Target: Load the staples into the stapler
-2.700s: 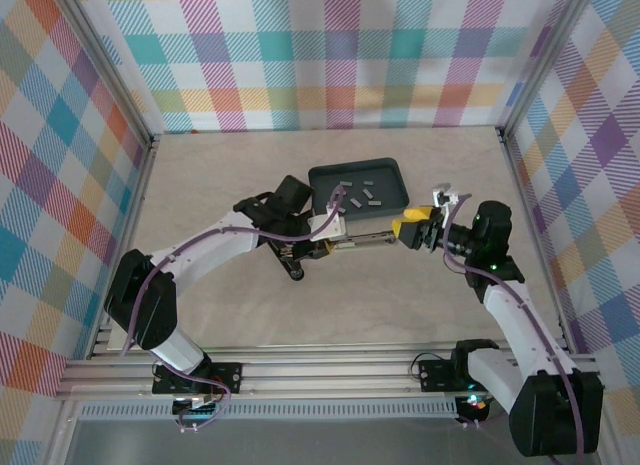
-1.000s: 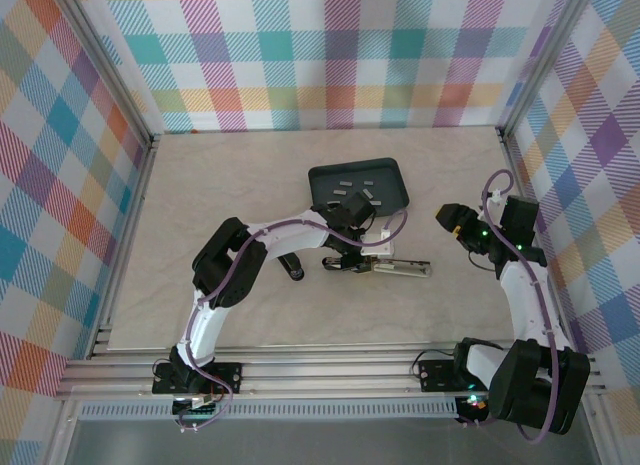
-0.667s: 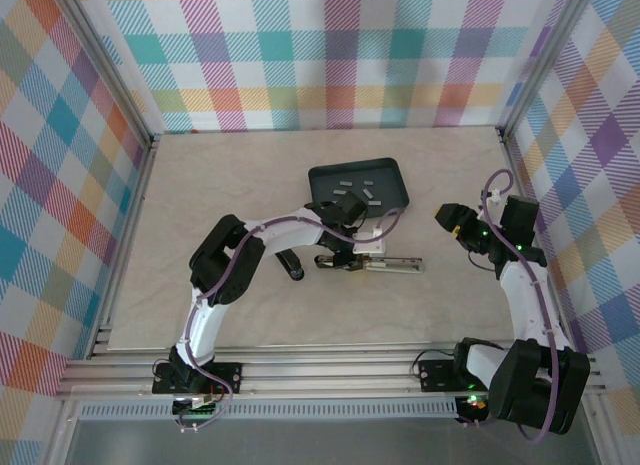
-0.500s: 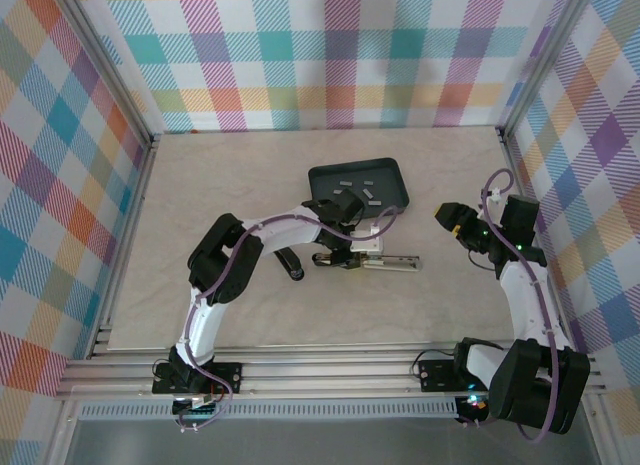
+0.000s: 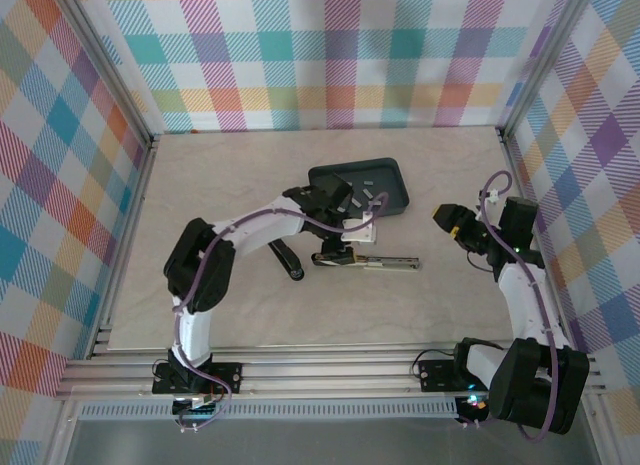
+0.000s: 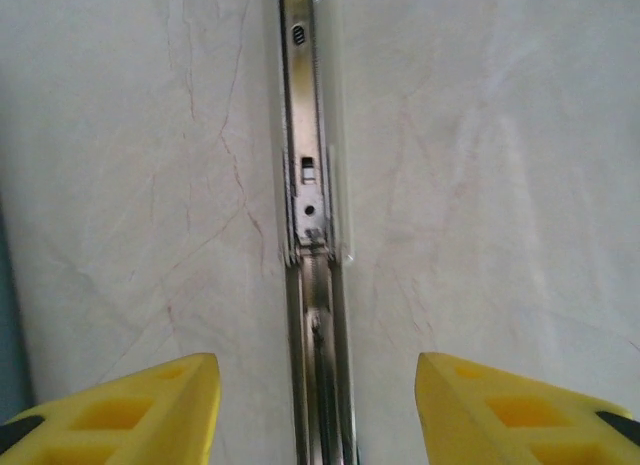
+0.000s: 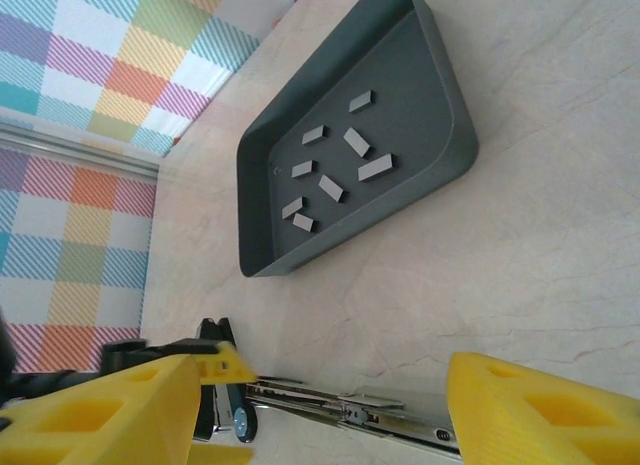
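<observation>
Setting: two robot arms are reaching over a pale, marbled tabletop (image 5: 220,185), with bright checked cloth hanging on three sides.

Staples: several small grey staples (image 7: 357,142) are lying loose and scattered on the floor of a dark tray (image 7: 410,75). None of them is sitting in the stapler's rail as far as the views show.

Tray: it is sitting in the upper centre of the overhead view, just above the stapler.

Stapler: the stapler (image 5: 385,263) is lying opened out flat on the tabletop at the centre of the overhead view. Its long metal rail is stretching toward the right.

Left tool: the left tool (image 6: 315,370) is hanging at the stapler's left end. In its own wrist view, the two yellow fingers (image 6: 120,410) are standing apart in the bottom corners. The rail is running up the middle between them, with clear gaps on both sides. It is gripping nothing.

Right tool: the right tool (image 5: 446,218) is hovering at the right of the overhead view, clear of the tray and the rail's right end. Its yellow fingers are spread apart, with nothing held between them.
</observation>
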